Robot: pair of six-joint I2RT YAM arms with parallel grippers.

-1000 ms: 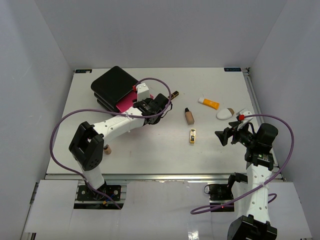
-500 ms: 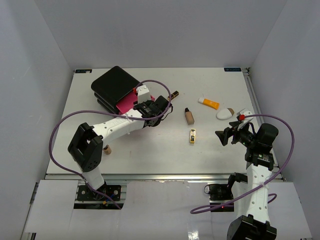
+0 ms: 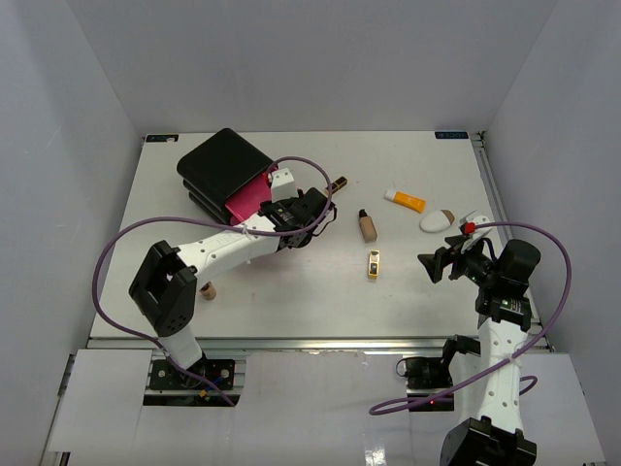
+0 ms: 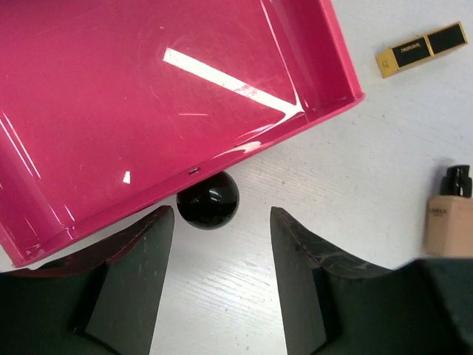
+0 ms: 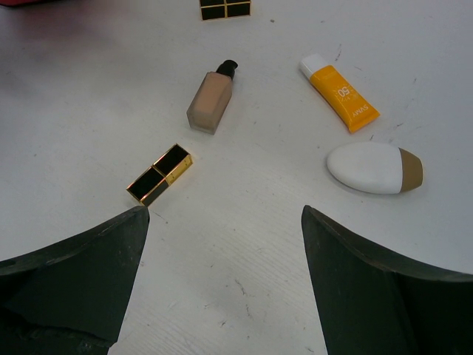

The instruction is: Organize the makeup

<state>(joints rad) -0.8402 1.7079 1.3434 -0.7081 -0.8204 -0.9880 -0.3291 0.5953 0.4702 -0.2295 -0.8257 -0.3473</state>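
Note:
My left gripper (image 3: 294, 208) is open at the front of the open pink drawer (image 3: 246, 197). In the left wrist view the drawer's black knob (image 4: 208, 199) sits just ahead of the open fingers, nearer the left one, and the gripper (image 4: 222, 216) holds nothing. The pink drawer (image 4: 170, 96) looks empty. A black-and-gold lipstick (image 3: 337, 183) and a beige foundation bottle (image 3: 368, 225) lie right of it. My right gripper (image 3: 437, 264) is open and empty, with a second lipstick (image 5: 160, 174), the orange tube (image 5: 340, 94) and the white puff (image 5: 373, 167) ahead of it (image 5: 222, 216).
The black box (image 3: 221, 163) stands at the back left. A small beige bottle (image 3: 207, 289) lies near the left arm's base. White walls close in the table on three sides.
My left gripper has shifted slightly right and nearer along the drawer front. The right arm and the makeup have not moved.

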